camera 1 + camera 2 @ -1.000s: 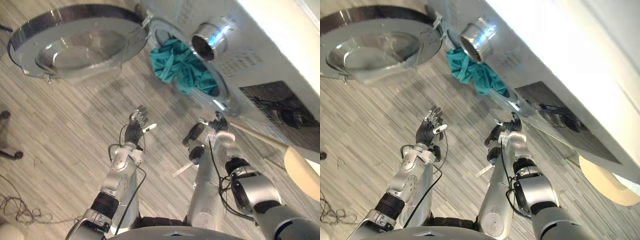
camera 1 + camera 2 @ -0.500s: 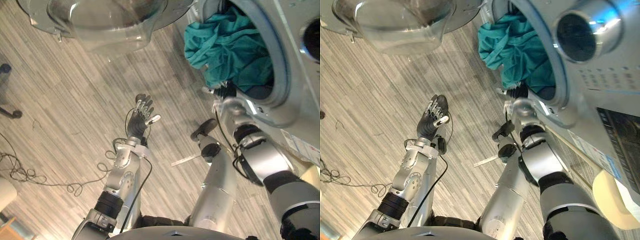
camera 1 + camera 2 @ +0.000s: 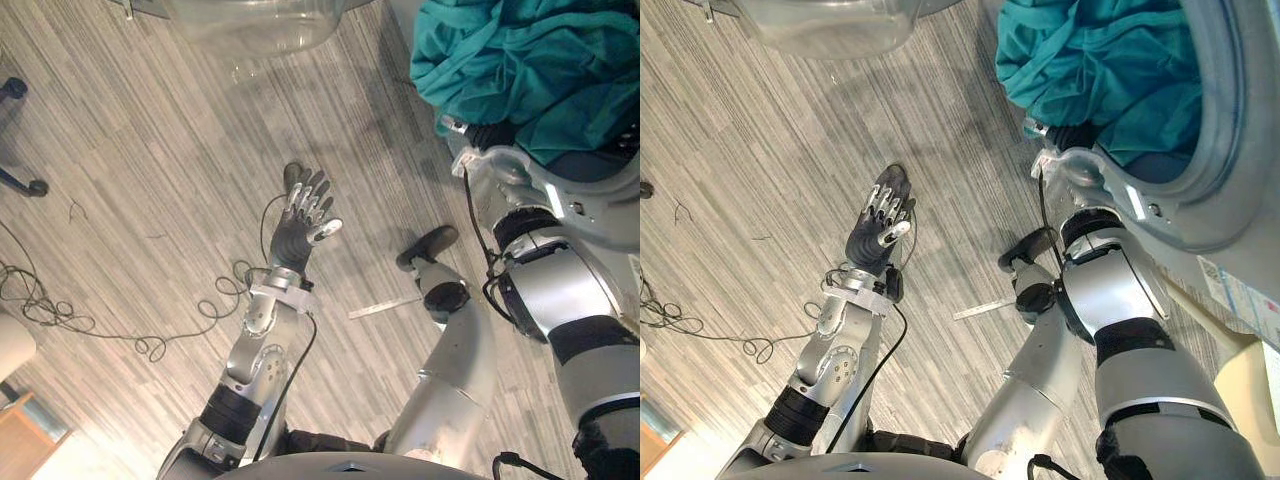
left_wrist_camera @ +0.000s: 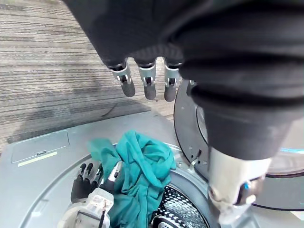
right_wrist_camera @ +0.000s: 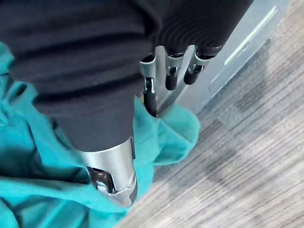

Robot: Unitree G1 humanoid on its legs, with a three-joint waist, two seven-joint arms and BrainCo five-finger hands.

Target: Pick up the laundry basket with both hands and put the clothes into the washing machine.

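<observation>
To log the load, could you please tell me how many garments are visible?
1: a teal bundle spilling from the washer's opening; possibly several pieces, with more hidden inside.

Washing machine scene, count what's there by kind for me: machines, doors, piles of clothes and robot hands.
washing machine: 1
glass door: 1
pile of clothes, teal: 1
robot hands: 2, the left hand and the right hand
Total: 5

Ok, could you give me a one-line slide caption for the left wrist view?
Teal clothes bulge out of the open washing machine, with the right hand at their edge.
</observation>
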